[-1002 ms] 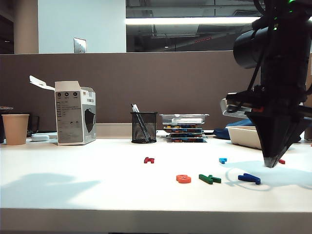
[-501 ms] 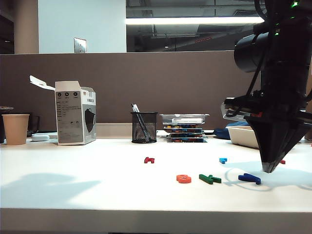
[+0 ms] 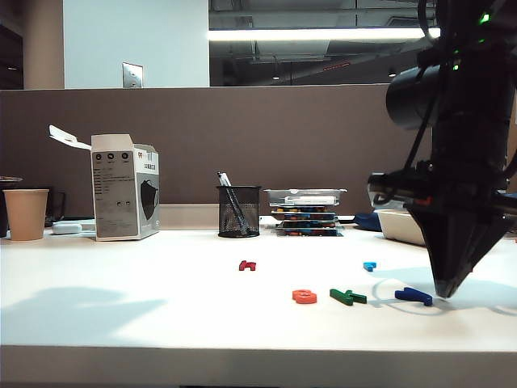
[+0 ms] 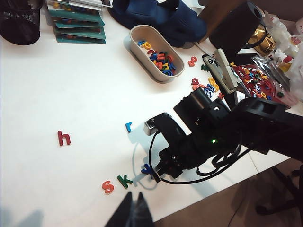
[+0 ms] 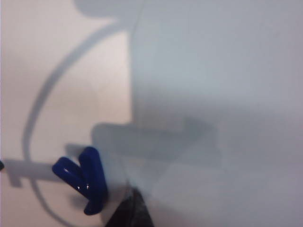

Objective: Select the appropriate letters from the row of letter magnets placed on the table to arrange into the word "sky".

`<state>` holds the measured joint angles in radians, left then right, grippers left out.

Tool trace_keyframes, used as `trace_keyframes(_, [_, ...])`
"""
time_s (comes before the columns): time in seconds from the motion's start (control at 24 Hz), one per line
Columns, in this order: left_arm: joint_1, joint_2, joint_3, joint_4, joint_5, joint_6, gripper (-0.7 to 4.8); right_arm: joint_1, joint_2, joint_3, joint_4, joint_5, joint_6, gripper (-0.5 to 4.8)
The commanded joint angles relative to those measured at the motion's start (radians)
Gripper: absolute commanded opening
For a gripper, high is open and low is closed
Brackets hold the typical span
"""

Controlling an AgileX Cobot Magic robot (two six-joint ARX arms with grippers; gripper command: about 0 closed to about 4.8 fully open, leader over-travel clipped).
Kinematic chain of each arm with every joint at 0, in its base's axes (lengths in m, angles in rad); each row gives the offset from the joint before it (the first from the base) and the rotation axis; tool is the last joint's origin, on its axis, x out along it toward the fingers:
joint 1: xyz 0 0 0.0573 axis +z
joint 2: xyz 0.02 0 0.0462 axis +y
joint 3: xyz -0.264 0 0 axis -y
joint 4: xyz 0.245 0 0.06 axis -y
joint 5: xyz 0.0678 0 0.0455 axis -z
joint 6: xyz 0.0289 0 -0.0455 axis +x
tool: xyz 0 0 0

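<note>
Near the front edge of the white table (image 3: 121,307), the orange-red letter (image 3: 304,297), the green letter (image 3: 347,297) and the dark blue letter (image 3: 413,296) lie in a line, well apart from the dark red letter (image 3: 247,265) and the light blue letter (image 3: 369,265) behind them. The right gripper (image 3: 445,291) points straight down just beside the dark blue letter, its jaws pressed together on nothing. The left gripper (image 4: 133,213) hangs above the table edge, its fingers together and empty.
</note>
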<state>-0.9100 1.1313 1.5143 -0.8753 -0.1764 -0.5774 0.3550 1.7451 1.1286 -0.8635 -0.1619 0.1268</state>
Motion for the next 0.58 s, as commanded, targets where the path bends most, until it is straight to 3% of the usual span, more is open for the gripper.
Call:
trace_keyframes(0.04, [0.002, -0.003, 0.004, 0.009, -0.003, 0.001, -0.05, 0.008, 0.01, 0.003, 0.008, -0.024, 0.007, -0.09])
trace_keyframes(0.46, [0.002, -0.003, 0.004, 0.009, -0.003, 0.001, -0.05, 0.015, 0.013, 0.003, 0.026, -0.079, 0.017, -0.09])
trace_keyframes(0.58, [0.002, -0.003, 0.004, 0.009, -0.003, 0.001, -0.05, 0.015, 0.013, 0.003, 0.022, -0.044, 0.017, -0.09])
